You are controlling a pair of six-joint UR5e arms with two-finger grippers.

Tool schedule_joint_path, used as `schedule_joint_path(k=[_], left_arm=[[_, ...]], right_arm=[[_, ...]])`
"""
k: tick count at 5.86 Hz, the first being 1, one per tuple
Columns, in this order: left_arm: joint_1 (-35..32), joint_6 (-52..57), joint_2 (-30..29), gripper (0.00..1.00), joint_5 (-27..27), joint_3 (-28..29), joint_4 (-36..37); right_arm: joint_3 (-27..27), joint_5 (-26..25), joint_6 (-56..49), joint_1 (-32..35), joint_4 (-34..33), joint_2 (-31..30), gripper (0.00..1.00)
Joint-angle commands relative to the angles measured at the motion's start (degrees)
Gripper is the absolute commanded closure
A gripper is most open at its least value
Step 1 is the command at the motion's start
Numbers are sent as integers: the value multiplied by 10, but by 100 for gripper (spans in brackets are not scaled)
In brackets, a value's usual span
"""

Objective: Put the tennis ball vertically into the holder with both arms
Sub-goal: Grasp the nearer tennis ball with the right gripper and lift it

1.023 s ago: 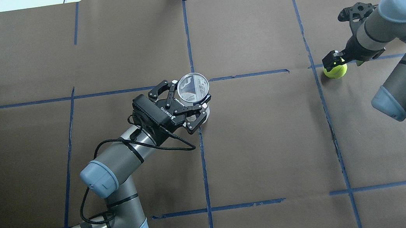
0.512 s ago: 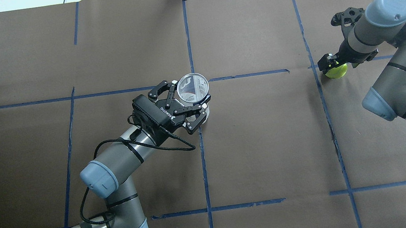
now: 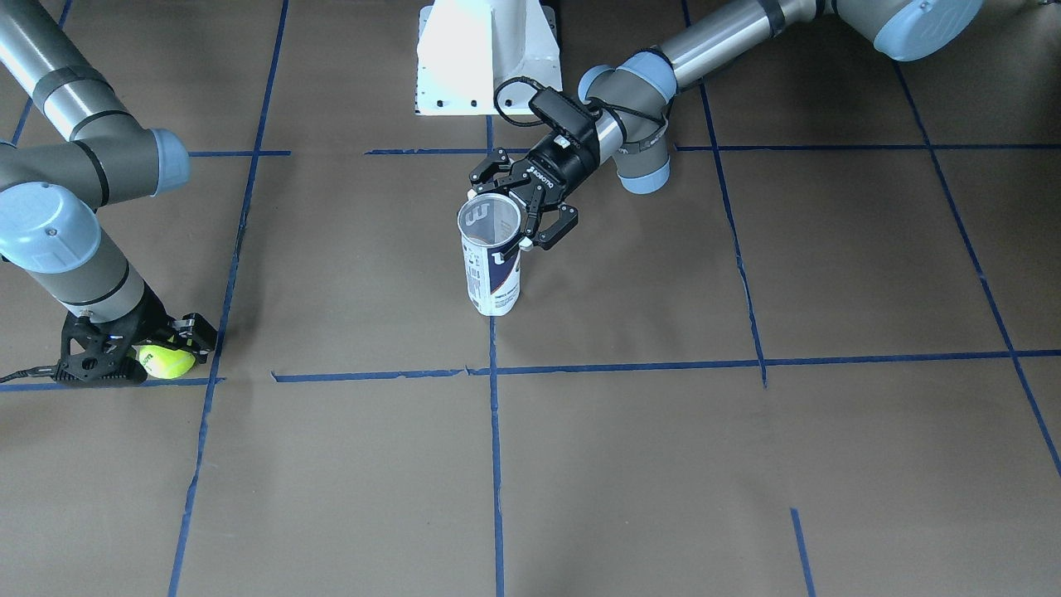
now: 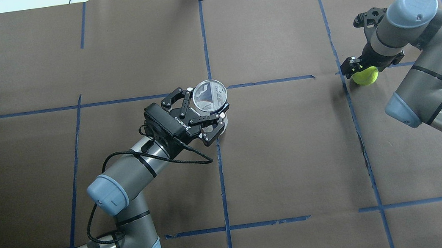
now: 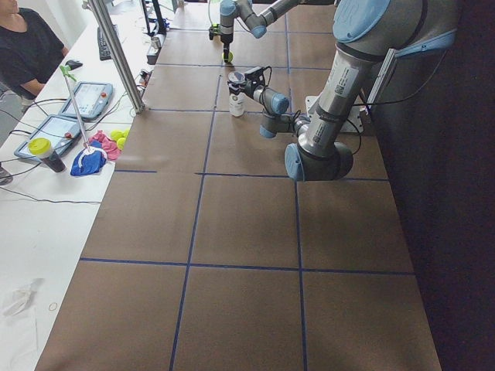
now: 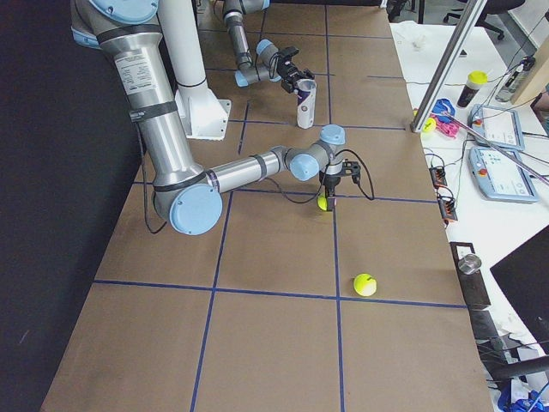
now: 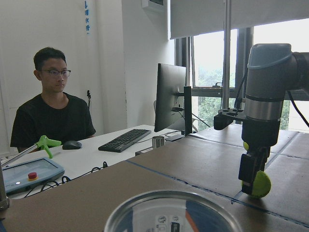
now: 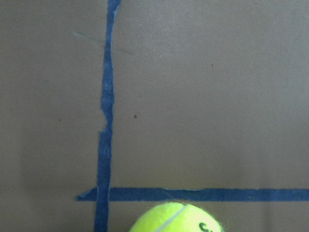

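Right arm point(image 4: 420, 44) swings inward, right hand point(image 4: 360, 68) at the tennis ball point(image 4: 365, 76) near the tabletop's point(image 4: 293, 153) right edge, grip impossible to tell; left hand point(image 4: 207, 108) clamps the upright holder point(image 4: 210, 96) mid-tabletop.

Even, bright indoor lighting cast soft shadows; window point(image 7: 270, 29) glare washed out one view, with close objects blurred.

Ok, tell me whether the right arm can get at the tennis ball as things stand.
Probably yes: the right claw hangs right over the tennis ball, a finger beside it, and nothing else stands near it.
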Motion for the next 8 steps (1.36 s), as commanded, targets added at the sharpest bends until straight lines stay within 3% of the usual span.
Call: schedule_joint_path(k=[1,2,4,5,6,7,8], left_arm=[[0,0,1,20,0,0,0],[0,0,3,20,0,0,-2],[0,0,3,20,0,0,-3],[0,0,3,20,0,0,-3],[0,0,3,20,0,0,-3],[0,0,3,20,0,0,-3],[0,0,3,20,0,0,-3]], right_arm=[[-4,0,-7,0,4,1,26],[-2,1,-8,2,13,0,63],[65,44,-5,21,7,1,96],[110,70,-1,27,-8,2,100],[158,76,0,26,-83,43,100],[213,83,28,17,-202,103,100],[236,78,140,-13,-220,135,100]])
